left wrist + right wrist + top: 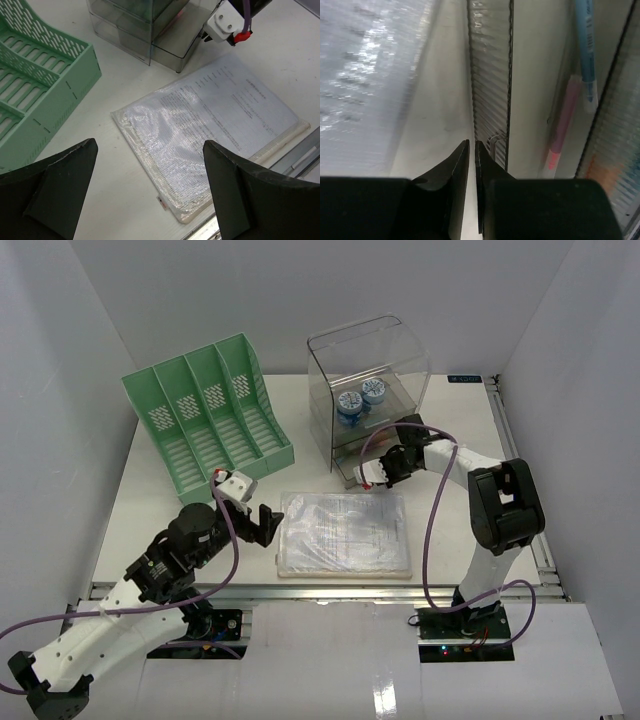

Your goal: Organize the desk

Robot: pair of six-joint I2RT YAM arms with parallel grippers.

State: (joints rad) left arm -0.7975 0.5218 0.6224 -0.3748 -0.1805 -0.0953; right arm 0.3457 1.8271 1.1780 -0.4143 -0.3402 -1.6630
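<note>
The white worktop (135,520) spreads under everything. Toward its far right, the right jaws are clenched to a sliver against the near front wall of the drawer (490,75) at the base of the clear box (370,360); I cannot tell whether they actually pinch that wall. The drawer's slide runs near to far, straight ahead of those jaws. The left jaws stand released, wide apart, just left of the flat document pouch (345,532) and well apart from the drawer.
</note>
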